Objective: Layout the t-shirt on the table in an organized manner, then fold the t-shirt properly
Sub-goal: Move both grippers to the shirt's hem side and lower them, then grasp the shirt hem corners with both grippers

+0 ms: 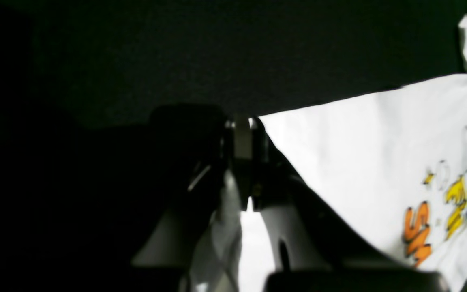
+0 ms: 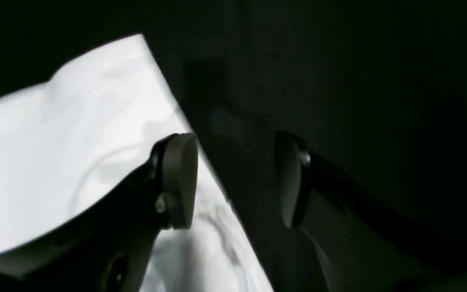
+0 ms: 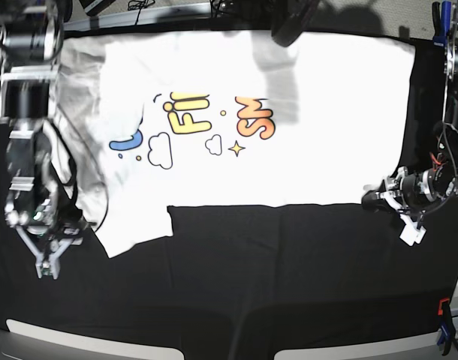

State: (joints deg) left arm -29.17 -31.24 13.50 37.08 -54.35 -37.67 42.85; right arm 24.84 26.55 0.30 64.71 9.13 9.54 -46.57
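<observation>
The white t-shirt (image 3: 326,150) lies spread print-up across the far half of the black table (image 3: 289,285), with its yellow and orange lettering (image 3: 214,116) showing. My left gripper (image 3: 373,199) sits at the shirt's near right corner. In the left wrist view this gripper (image 1: 242,142) is shut on a pinch of the shirt's (image 1: 359,162) white cloth. My right gripper (image 3: 46,264) hangs low at the left, just off the sleeve (image 3: 128,232). In the right wrist view it (image 2: 235,182) stands open; the shirt's edge (image 2: 55,142) runs under its left pad (image 2: 178,180).
Blue clips hold the table cloth at the right edge, one far (image 3: 438,15) and one near (image 3: 443,330). Cables and dark gear (image 3: 289,19) lie along the far edge. Pale panels (image 3: 79,334) run along the near edge.
</observation>
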